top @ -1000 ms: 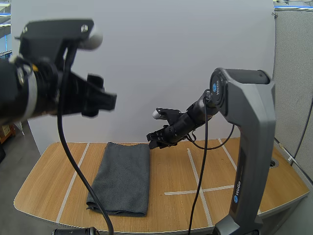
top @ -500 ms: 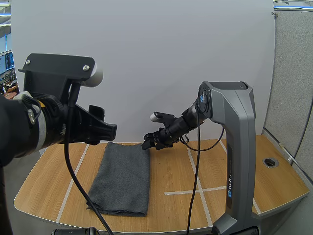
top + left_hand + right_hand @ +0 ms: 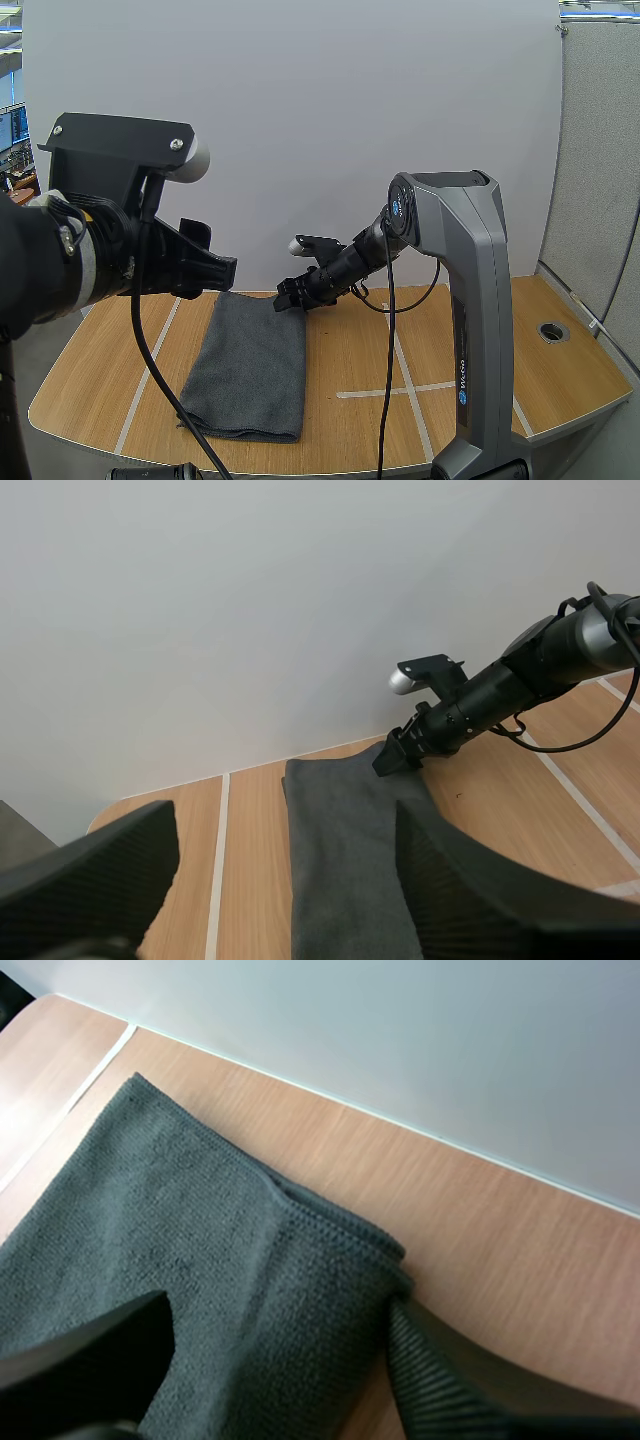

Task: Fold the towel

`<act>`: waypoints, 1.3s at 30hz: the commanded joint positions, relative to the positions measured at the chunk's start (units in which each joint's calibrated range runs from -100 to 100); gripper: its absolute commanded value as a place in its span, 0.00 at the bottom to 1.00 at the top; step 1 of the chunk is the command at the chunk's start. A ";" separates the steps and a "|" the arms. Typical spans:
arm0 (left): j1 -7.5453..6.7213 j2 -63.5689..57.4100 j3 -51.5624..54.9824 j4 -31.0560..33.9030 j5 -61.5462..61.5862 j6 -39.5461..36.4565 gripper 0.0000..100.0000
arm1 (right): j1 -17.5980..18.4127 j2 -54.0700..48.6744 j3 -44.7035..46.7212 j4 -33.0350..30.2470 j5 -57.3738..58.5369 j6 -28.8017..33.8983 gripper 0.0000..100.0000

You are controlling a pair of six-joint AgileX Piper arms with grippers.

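Observation:
A dark grey towel point(image 3: 250, 365) lies folded into a long strip on the wooden table point(image 3: 100, 370), running from the back edge toward the front. My right gripper point(image 3: 287, 297) reaches low over the towel's far right corner. In the right wrist view its fingers point(image 3: 450, 1380) stand apart, open, with the folded corner of the towel point(image 3: 200, 1260) between and below them. My left gripper point(image 3: 212, 268) hangs high above the table's left side. Its fingers point(image 3: 90, 865) are spread wide, open and holding nothing, above the towel point(image 3: 345, 860). The right gripper point(image 3: 395, 760) sits at the towel's far corner.
White tape lines point(image 3: 400, 365) cross the tabletop. A round cable hole point(image 3: 551, 331) sits at the table's far right. A white wall point(image 3: 330, 120) stands close behind the towel's back edge. The right arm's tall grey base point(image 3: 480, 350) rises from the front right.
The right arm has swung left and down, bringing its gripper from beside the towel to the far right corner. The left arm has dropped slightly and steadied.

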 commanded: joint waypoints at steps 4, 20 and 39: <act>0.10 -0.26 0.25 -0.12 0.62 0.39 0.98 | 0.08 0.59 -0.77 0.23 -1.97 -1.03 0.72; 0.10 -0.26 0.87 -0.15 0.81 0.39 0.98 | -6.09 -0.76 -0.77 -5.60 8.85 0.84 0.00; 0.01 -0.26 10.41 -2.97 0.09 0.56 0.98 | -19.63 -18.22 23.93 -14.66 19.40 -6.44 0.00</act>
